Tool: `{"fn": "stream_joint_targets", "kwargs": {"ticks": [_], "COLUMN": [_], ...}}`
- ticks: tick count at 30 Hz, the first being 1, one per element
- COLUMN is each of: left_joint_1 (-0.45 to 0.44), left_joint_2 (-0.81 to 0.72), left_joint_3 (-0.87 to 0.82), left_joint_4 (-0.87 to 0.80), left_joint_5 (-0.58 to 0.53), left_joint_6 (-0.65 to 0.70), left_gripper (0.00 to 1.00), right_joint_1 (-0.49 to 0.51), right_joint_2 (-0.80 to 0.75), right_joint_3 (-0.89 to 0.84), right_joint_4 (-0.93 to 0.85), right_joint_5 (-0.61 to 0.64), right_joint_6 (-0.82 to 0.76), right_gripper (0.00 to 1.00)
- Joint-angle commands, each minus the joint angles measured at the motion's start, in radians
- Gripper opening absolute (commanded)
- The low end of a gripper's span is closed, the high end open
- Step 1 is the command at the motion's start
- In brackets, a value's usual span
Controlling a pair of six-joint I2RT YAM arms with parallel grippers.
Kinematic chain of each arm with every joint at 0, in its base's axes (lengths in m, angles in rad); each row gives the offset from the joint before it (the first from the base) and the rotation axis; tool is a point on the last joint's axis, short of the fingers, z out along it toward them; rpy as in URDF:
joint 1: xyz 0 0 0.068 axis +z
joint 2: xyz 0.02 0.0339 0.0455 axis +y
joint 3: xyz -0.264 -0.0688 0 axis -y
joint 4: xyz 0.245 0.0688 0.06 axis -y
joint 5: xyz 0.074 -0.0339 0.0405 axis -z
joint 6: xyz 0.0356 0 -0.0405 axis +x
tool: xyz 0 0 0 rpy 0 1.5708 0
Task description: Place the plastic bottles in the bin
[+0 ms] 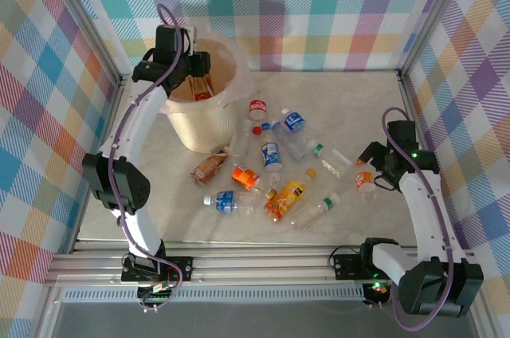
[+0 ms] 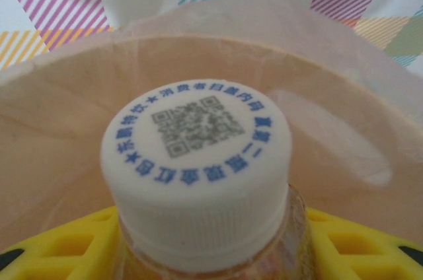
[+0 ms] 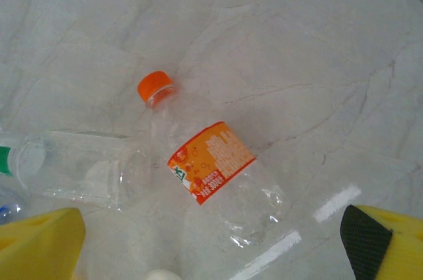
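- Left gripper [image 1: 198,75] hangs over the bin [image 1: 191,127] near the table's far-left corner. Its yellow fingers [image 2: 53,247] are closed around a white-capped bottle [image 2: 198,181].
- Loose plastic bottles [image 1: 272,156] lie scattered mid-table, just right of the bin.
- Right gripper [image 1: 373,167], spread wide and empty, hovers over an orange-capped bottle [image 3: 211,161] lying near the table's right edge.

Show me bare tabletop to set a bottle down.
Bare: the far right corner between the back wall and the bottle cluster; also the near strip between cluster and front rail. Crowded: the middle, from the bin across to the right hand.
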Motion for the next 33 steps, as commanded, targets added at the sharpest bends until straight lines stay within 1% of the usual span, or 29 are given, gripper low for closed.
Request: {"fn": "stream_joint_targets", "kwargs": {"ticks": [1,3,8,12,14,16,20,23,25,28,33], "left_joint_1": [0.014,0.014,0.014,0.014,0.014,0.014,0.013,0.014,0.013,0.014,0.014], "left_joint_2": [0.027,0.046,0.084,0.109,0.119,0.128,0.138,0.140,0.137,0.128,0.101], "left_joint_3": [0.056,0.063,0.062,0.056,0.052,0.044,0.026,0.021,0.022,0.021,0.021], "left_joint_4": [-0.050,-0.065,-0.086,-0.097,-0.100,-0.099,-0.100,-0.107,-0.108,-0.114,-0.129], "left_joint_5": [0.004,0.013,0.017,0.027,0.034,0.029,0.028,0.026,0.022,0.017,0.005], "left_joint_6": [0.035,0.037,0.038,0.037,0.034,0.029,0.023,0.022,0.020,0.019,0.020], "left_gripper": [0.54,0.56,0.57,0.59,0.61,0.62,0.64,0.71,0.78,0.85,0.97], "right_joint_1": [-0.004,-0.003,-0.004,-0.004,-0.004,-0.004,-0.004,-0.004,-0.004,-0.004,-0.008], "right_joint_2": [-0.031,-0.040,-0.014,0.044,0.079,0.123,0.200,0.223,0.224,0.222,0.276], "right_joint_3": [-0.022,-0.031,-0.022,0.005,0.026,0.042,0.051,0.042,0.019,-0.013,-0.018], "right_joint_4": [-0.053,-0.050,-0.037,-0.028,-0.037,-0.060,-0.106,-0.114,-0.089,-0.054,-0.055], "right_joint_5": [0.052,0.046,-0.028,-0.118,-0.135,-0.120,-0.030,-0.050,-0.081,-0.128,-0.127], "right_joint_6": [0.107,0.126,0.112,0.056,0.009,-0.007,-0.030,-0.064,-0.084,-0.096,-0.086], "right_gripper": [1.00,1.00,1.00,1.00,1.00,1.00,1.00,1.00,1.00,1.00,1.00]}}
